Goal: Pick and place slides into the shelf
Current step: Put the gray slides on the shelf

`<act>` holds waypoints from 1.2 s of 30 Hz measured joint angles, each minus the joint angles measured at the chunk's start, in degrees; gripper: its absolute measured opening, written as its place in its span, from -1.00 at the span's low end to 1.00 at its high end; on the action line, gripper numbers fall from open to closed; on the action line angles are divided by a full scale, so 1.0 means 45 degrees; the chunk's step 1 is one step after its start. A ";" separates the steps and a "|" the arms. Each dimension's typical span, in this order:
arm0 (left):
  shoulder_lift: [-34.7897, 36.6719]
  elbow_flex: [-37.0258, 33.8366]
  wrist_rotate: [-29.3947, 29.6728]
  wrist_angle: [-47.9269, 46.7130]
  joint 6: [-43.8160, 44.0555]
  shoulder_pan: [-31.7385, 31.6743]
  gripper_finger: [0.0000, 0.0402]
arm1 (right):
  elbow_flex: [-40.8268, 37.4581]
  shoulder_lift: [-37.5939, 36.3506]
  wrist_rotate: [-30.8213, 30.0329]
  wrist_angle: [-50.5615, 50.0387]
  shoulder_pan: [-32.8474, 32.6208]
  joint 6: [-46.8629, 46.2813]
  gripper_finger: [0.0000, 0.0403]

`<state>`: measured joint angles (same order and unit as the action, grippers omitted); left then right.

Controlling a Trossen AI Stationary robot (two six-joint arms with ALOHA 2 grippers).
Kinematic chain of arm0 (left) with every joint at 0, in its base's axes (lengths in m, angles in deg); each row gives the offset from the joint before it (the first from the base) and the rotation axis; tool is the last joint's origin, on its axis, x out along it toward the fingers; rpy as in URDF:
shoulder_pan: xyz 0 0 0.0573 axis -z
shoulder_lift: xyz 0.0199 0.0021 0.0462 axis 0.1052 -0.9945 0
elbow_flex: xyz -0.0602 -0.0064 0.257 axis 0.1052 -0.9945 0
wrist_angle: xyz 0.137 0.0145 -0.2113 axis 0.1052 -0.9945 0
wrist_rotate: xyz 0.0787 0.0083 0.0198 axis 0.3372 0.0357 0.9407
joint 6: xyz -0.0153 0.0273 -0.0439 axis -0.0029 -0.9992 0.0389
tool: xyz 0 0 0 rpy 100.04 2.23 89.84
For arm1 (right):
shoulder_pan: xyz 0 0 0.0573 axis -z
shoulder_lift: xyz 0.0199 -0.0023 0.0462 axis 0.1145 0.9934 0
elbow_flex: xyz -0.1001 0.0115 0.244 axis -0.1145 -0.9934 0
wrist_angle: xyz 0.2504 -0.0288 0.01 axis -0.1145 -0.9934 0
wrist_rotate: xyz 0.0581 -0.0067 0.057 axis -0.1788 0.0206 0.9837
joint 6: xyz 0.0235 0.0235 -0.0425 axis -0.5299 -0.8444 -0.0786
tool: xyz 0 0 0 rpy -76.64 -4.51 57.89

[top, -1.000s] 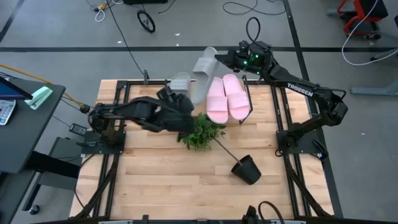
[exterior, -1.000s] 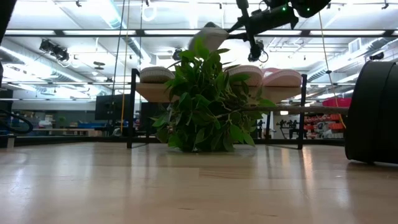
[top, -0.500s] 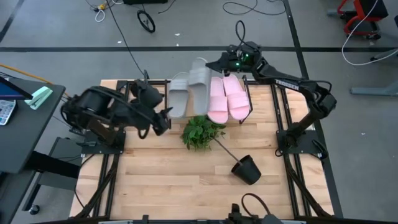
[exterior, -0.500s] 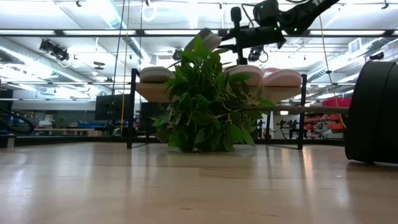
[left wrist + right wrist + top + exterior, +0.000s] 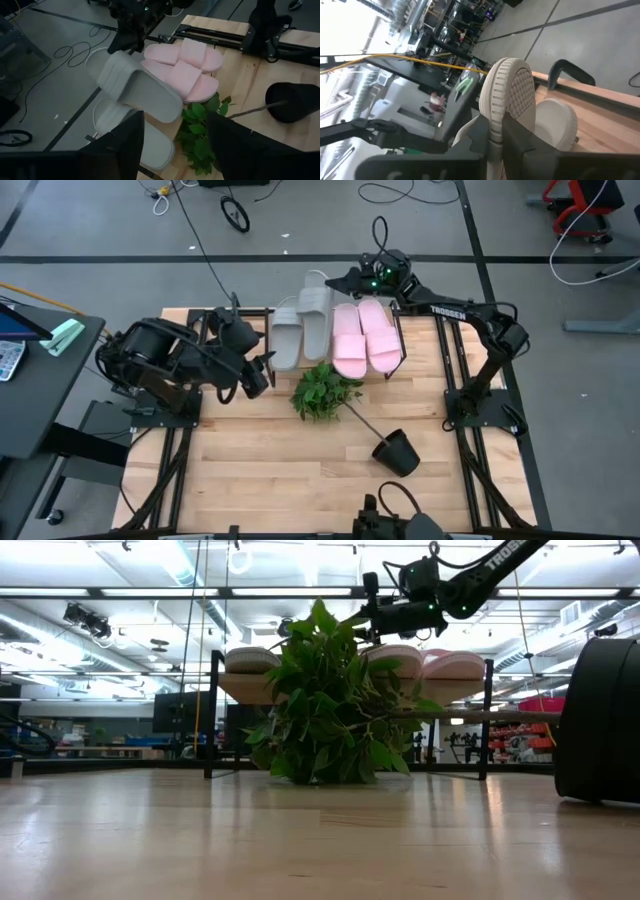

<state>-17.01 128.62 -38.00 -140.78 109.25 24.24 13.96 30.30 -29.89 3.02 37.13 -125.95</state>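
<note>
The shelf stands at the table's far edge. One grey slide and two pink slides lie side by side on it. My right gripper is over the shelf's far side, shut on the second grey slide, between the first grey one and the pink pair. In the left wrist view this slide is tilted above the other grey slide. My left gripper is open and holds nothing, near the table's left side, left of the plant. My right gripper pinches the grey slide's sole near its far end, one finger on the tread side and one on the footbed side. The fingers come about level from the table's right. The held end is higher; whether the lower end touches the shelf I cannot tell.
The green leafy plant lies just in front of the shelf, its stem running to a tipped black pot nearer the near edge. In the low view the plant hides the shelf's middle. Bare wooden tabletop lies near and left.
My right gripper has moved left along the far edge and down, carrying the grey slide from high and skewed to alongside the first grey slide. My left arm has drawn back from the plant toward the table's left edge, then kept still.
</note>
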 joint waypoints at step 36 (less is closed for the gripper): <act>0.0000 0.0000 0.0000 -0.0015 -0.0015 0.0000 -0.08 | 0.0024 0.0459 -0.0100 -0.3098 -0.0417 0.2895 -0.56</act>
<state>-17.01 128.62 -38.00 -140.85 109.18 24.24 14.07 32.36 -30.34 -10.92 35.25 -112.92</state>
